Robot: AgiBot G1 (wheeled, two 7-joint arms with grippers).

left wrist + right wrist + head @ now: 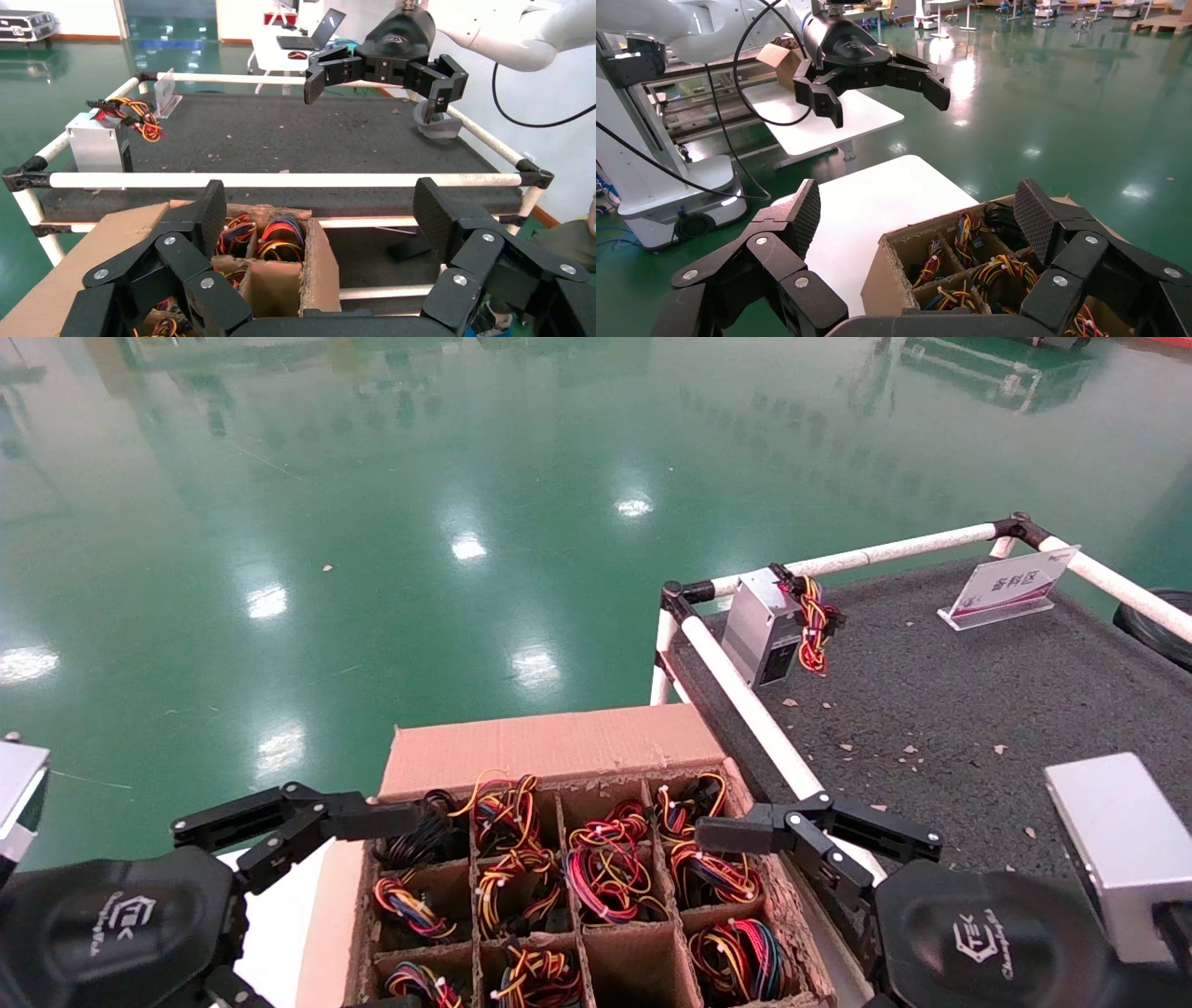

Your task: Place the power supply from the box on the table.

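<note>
Both grippers hang open and empty: your left gripper [279,831] at the left edge of the box [549,747], your right gripper [801,836] at its table-side edge. Every power supply [610,873] in the box sits buried under wires, so drop straight into one cell and clamp metal, not wire.
</note>
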